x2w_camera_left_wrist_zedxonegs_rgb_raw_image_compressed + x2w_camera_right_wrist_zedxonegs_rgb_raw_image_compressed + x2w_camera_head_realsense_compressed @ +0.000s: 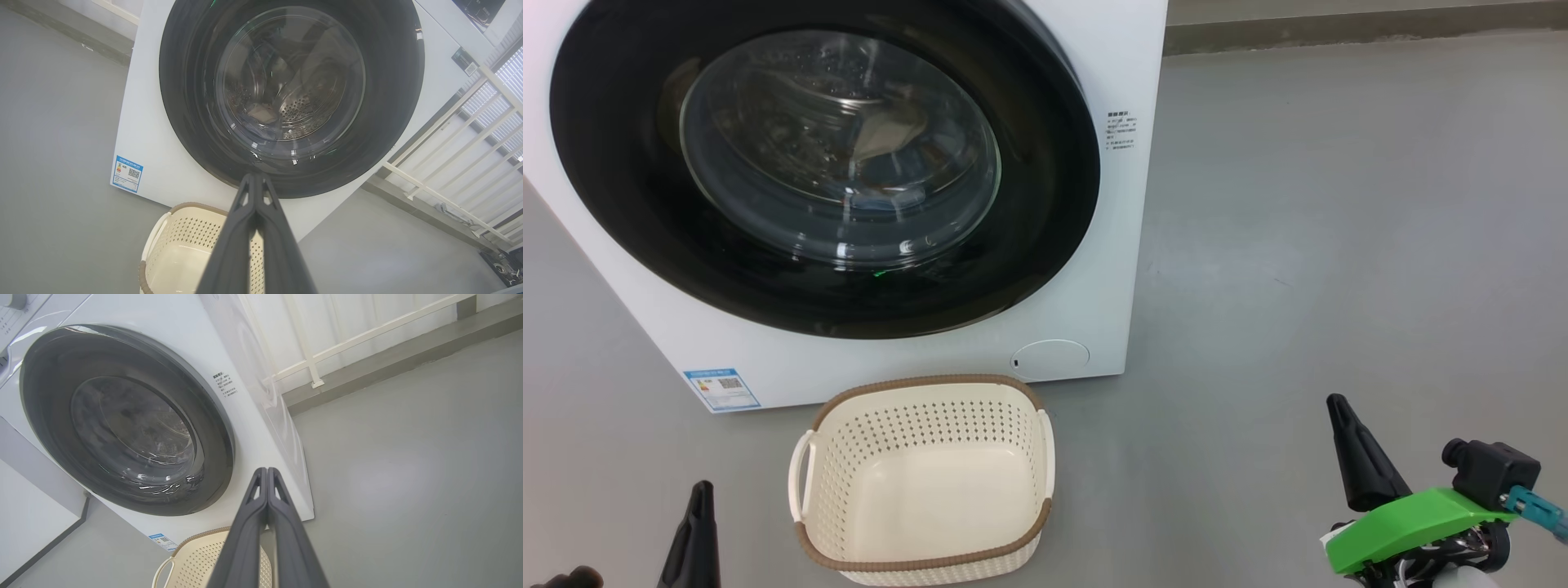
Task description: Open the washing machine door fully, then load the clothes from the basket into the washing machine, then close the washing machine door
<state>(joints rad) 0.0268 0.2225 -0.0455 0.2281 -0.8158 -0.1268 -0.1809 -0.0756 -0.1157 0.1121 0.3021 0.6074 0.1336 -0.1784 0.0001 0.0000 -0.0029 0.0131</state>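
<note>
- The grey floor (1339,245) carries everything; a low kerb runs along its far edge, with a white railing (449,163) above it.
- The washing machine (1119,65), a white box, stands on the floor at the left of the head view, close to the kerb.
- The door (1045,204), a glossy black ring round a bulging glass window, lies shut and flush against the machine's front.
- The basket (931,382), cream with a brown rim, sits upright on the floor just in front of the machine's bottom edge, below the door. Its pale bottom is in plain sight.
- The clothes (261,113) show dimly through the glass as a pale heap low in the steel drum, behind the shut door.
- The right pincer (267,470) hangs over the floor to the right of the basket, well apart from it. Its two dark fingers are pressed together and grip nothing.
- The left pincer (254,177) is low at the basket's left. It points up toward the door's lower rim, with its fingers pressed together on nothing.
- A blue label (721,389) is stuck at the front's lower left corner.
</note>
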